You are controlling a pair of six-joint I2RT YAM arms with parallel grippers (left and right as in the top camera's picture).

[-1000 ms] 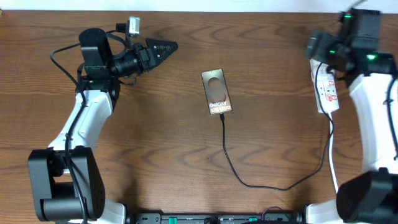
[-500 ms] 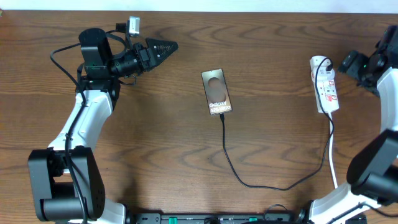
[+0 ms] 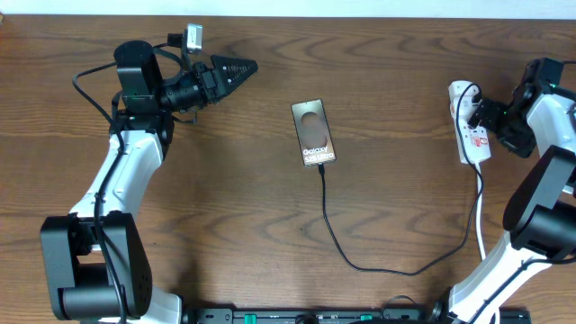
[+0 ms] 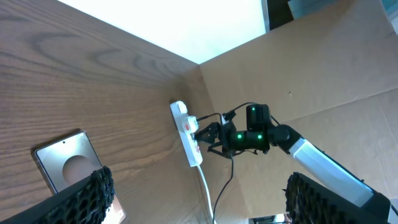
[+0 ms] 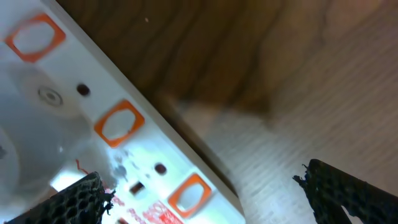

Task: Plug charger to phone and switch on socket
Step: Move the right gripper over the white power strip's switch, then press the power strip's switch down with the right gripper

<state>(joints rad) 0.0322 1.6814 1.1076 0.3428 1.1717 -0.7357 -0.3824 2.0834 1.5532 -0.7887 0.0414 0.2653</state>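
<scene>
Toward 10 o'clock on the wooden tabletop (image 3: 225,207), the left claw (image 3: 241,68) hangs with its tips pointing toward 3 o'clock. Its fingers are spread wide with nothing between them; in the left wrist view they sit at the two lower corners of the frame, well apart from everything else.

Near the middle, a little toward 12 o'clock, the phone (image 3: 313,133) lies flat. It is a bronze-grey slab with a dark round patch at its 12 o'clock half and white "Galaxy" lettering at its 6 o'clock half.

The charger (image 3: 335,236), a thin black cable, meets the phone's 6 o'clock edge. Whether its tip is fully seated there cannot be told. From the phone the cable runs toward 6 o'clock, sweeps round toward 3 o'clock, then climbs toward 12 o'clock beside a white cord (image 3: 483,229) and over the socket to its 12 o'clock end.

At about 2 o'clock the socket (image 3: 470,126), a narrow white strip with red markings, lies lengthwise from 12 to 6 o'clock.

The right claw (image 3: 484,114) reaches in from the socket's 3 o'clock side, over its middle. Its fingers are spread wide and hold nothing. In the right wrist view the socket's white face with orange-red outlined squares fills the left of the frame. Whether the claw touches it cannot be told.
</scene>
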